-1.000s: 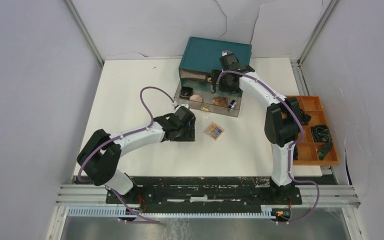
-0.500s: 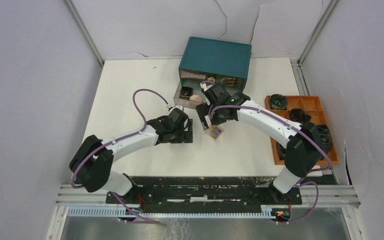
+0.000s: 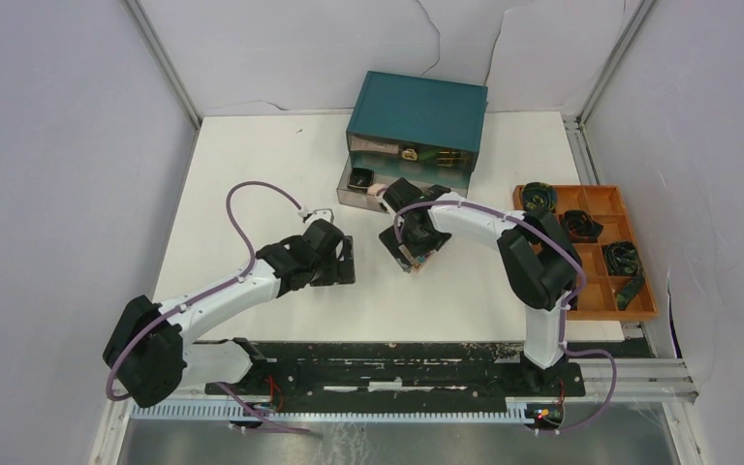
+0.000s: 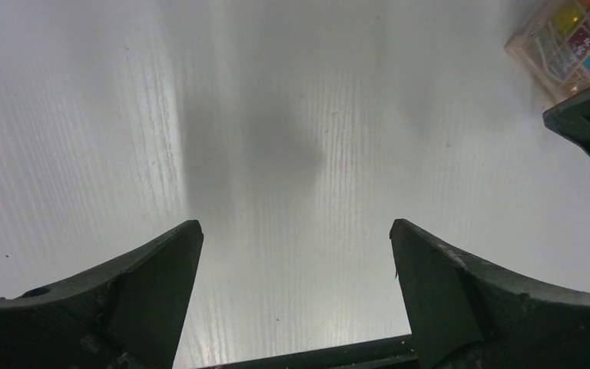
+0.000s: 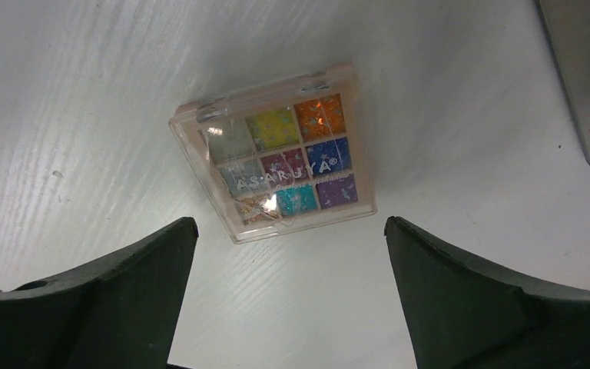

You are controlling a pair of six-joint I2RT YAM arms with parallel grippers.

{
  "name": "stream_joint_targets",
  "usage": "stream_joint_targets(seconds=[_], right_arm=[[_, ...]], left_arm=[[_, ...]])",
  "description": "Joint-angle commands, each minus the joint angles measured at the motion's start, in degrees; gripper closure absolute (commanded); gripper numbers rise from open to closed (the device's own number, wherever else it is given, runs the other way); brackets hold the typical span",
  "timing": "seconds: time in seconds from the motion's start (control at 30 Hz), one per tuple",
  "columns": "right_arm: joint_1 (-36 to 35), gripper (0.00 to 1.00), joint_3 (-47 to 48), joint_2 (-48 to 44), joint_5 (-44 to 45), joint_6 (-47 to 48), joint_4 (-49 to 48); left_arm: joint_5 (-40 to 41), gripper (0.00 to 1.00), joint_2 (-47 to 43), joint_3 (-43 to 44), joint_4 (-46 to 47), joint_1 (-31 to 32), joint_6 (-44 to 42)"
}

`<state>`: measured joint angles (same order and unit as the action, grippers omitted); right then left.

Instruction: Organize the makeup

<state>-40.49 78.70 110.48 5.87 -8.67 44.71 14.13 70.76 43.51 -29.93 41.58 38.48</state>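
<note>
A colourful square palette (image 5: 276, 161) in a clear pinkish case lies flat on the white table, just ahead of my right gripper (image 5: 288, 231). That gripper is open and empty, one jaw to each side below the palette. In the top view my right gripper (image 3: 409, 247) hovers over the palette and hides most of it. The palette also shows at the top right of the left wrist view (image 4: 568, 38). My left gripper (image 4: 296, 227) is open and empty over bare table, left of the palette (image 3: 339, 262). A black compact (image 3: 358, 179) and a pink item (image 3: 376, 190) lie in the open drawer.
The teal drawer box (image 3: 417, 107) stands at the back, its lower drawer (image 3: 347, 194) pulled out; the drawer's grey corner (image 5: 584, 77) is close to my right gripper. An orange tray (image 3: 603, 300) with black coiled cables (image 3: 624, 256) sits at the right edge.
My right arm has swung from the drawer box down to the palette on the table. My left arm has drawn back leftward and toward the near edge.
</note>
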Motion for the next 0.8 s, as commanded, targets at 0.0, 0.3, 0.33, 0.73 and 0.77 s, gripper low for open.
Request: stream_joint_targets(seconds=[0.0, 0.3, 0.33, 0.73, 0.77], right_arm=[[-0.12, 0.0, 3.37, 0.39, -0.07, 7.78, -0.41], [1.4, 0.0, 3.63, 2.4, -4.15, 10.25, -3.37], [1.36, 0.0, 3.61, 2.73, -4.95, 9.94, -3.46], [1.38, 0.07, 2.14, 5.32, -4.5, 7.78, -5.36], [1.35, 0.1, 2.12, 5.24, -4.28, 7.48, -5.27]], left_arm=[[2.41, 0.01, -2.75, -1.75, -0.82, -0.32, 4.06], [2.68, 0.01, -3.3, -2.21, -0.28, -0.36, 5.09], [2.62, 0.01, -2.93, -2.12, -0.3, -0.36, 5.11], [1.8, 0.01, -1.88, -2.42, 0.34, -0.37, 5.4], [1.85, 0.01, -1.87, -2.46, 0.37, -0.38, 5.34]])
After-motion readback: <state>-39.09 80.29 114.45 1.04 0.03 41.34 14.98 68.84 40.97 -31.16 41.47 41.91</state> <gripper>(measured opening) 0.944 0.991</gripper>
